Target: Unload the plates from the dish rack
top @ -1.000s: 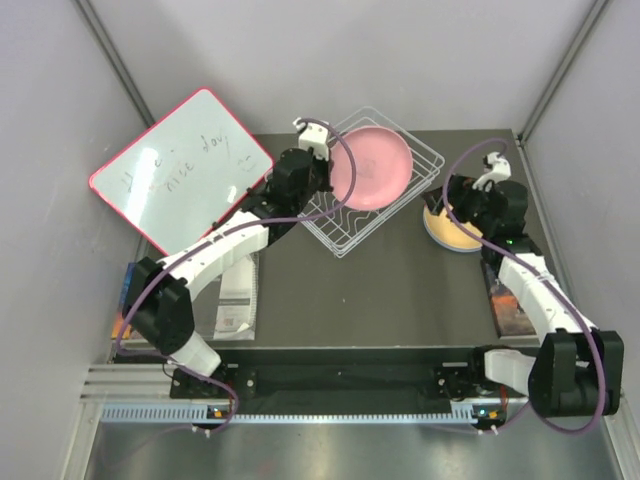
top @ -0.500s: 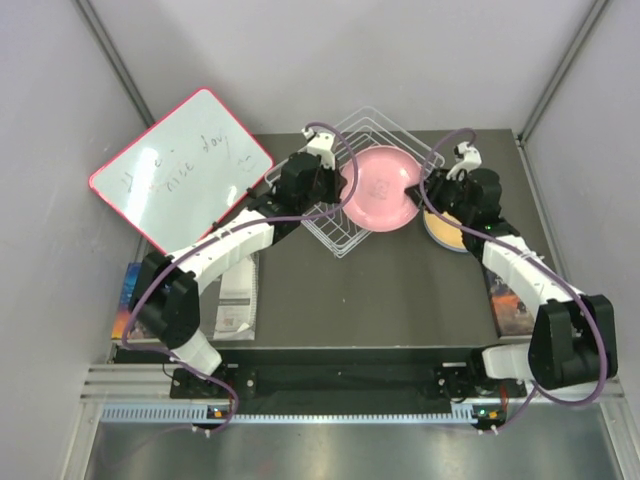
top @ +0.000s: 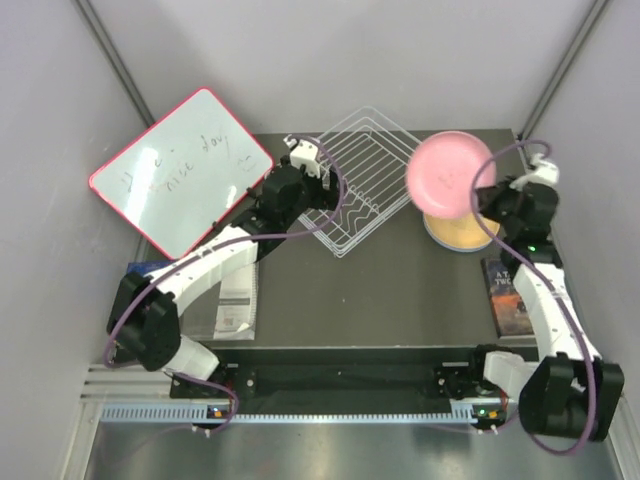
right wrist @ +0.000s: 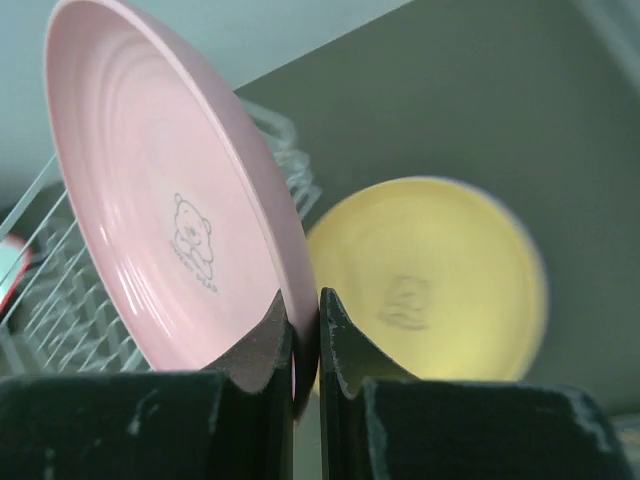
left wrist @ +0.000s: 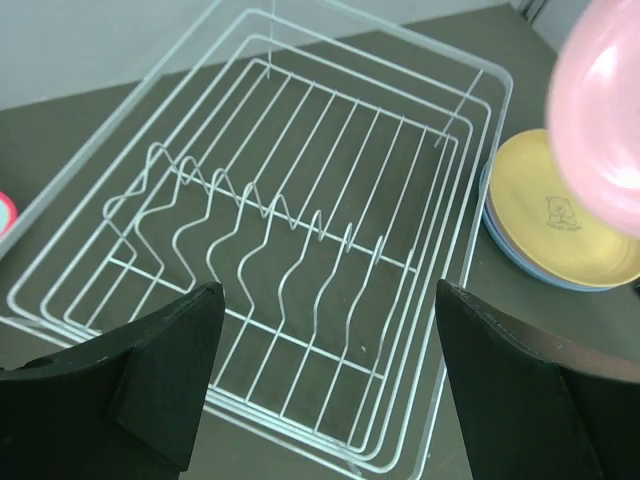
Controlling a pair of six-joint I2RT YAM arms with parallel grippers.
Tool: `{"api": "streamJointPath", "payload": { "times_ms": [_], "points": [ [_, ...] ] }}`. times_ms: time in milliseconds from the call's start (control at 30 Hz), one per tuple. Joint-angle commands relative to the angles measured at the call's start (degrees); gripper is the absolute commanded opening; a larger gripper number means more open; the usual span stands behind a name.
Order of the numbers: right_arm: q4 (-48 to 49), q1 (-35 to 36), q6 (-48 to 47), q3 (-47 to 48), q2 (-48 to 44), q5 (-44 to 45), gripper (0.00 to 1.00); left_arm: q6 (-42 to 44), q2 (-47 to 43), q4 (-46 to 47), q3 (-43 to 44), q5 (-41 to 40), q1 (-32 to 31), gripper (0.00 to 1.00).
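The pink plate (top: 445, 172) hangs on edge in the air at the right, above the stack. My right gripper (top: 480, 198) is shut on its rim (right wrist: 300, 300), and the pink plate (right wrist: 170, 220) fills the left of the right wrist view. Below it an orange-yellow plate (top: 455, 234) lies on the table on top of a light blue plate (left wrist: 507, 250). The white wire dish rack (top: 355, 190) holds no plates. My left gripper (top: 318, 178) hovers open over the rack's near left part; its fingers (left wrist: 160, 370) stand wide apart above the rack's wires (left wrist: 300, 250).
A red-framed whiteboard (top: 180, 170) leans at the back left. A leaflet (top: 235, 295) lies by the left arm, a book (top: 508, 295) by the right arm, and another book (top: 135, 275) at the left edge. Grey walls close in on both sides.
The left gripper let go of the pink plate and drew back left. The right gripper closed on the plate's rim and carried it right, from above the rack, over the stacked plates.
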Motion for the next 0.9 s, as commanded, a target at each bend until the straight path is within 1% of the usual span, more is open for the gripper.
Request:
{"api": "streamJointPath", "payload": {
  "times_ms": [0, 67, 167, 200, 233, 267, 300, 367, 533, 600, 700, 733, 800, 833, 867],
  "points": [
    [-3.65, -10.86, -0.12, -1.29, -3.91, 2.87, 0.00, 2.63, -7.98, 8.22, -5.29, -1.28, 0.06, 0.91],
    [-5.25, -13.86, -1.01, -1.47, -2.51, 2.61, 0.00, 2.54, -10.87, 9.54, -7.58, -1.54, 0.06, 0.91],
    [-4.90, -15.63, -1.53, -1.91, 0.30, 1.91, 0.00, 2.98, -14.57, 11.47, -13.12, -4.70, 0.06, 0.91],
    [-4.64, -15.72, -1.80, -1.99, 1.27, 1.03, 0.00, 3.15, -15.54, 12.26, -16.44, -7.32, 0.06, 0.92],
    [-4.11, -15.81, -1.71, -2.17, 2.24, 0.68, 0.00, 3.68, -16.60, 12.96, -18.39, -8.65, 0.06, 0.92],
    [-2.98, -15.89, -1.80, -2.43, 4.07, 0.41, 0.00, 3.68, -18.61, 14.89, -22.15, -9.88, 0.06, 0.92],
    [-2.70, -15.90, -1.89, -2.78, 4.96, 0.24, 0.00, 3.77, -19.50, 15.69, -23.84, -12.41, 0.06, 0.92],
    [0.27, -16.07, -1.80, -2.79, 7.59, -0.29, 0.00, 4.21, -22.04, 17.01, -28.13, -14.62, 0.06, 0.92],
    [3.01, -16.16, -1.53, -2.61, 13.14, -2.49, 0.00, 4.82, -26.36, 18.16, -34.04, -22.53, 0.15, 0.93],
    [4.06, -16.16, -1.54, -2.43, 15.16, -3.62, 0.01, 5.61, -27.94, 17.37, -35.45, -23.60, 0.15, 0.93],
    [4.85, -16.16, -1.45, -2.26, 17.71, -5.56, 0.12, 5.27, -29.09, 16.05, -36.25, -24.83, 0.32, 0.94],
    [4.77, -16.16, -1.53, -2.08, 18.15, -5.74, 0.20, 4.74, -29.35, 15.18, -36.42, -24.92, 0.32, 0.94],
    [4.94, -16.25, -1.45, -1.99, 19.47, -6.18, 0.26, 3.08, -29.88, 14.30, -36.77, -23.00, 0.59, 0.96],
    [4.68, -16.25, -1.80, -1.82, 19.91, -6.36, 0.33, 2.63, -30.05, 13.16, -36.86, -22.20, 0.76, 0.97],
    [4.16, -16.16, -1.80, -1.38, 20.09, -6.27, 0.38, 2.28, -30.05, 12.45, -36.52, -20.98, 0.85, 0.97]
  ]
}}
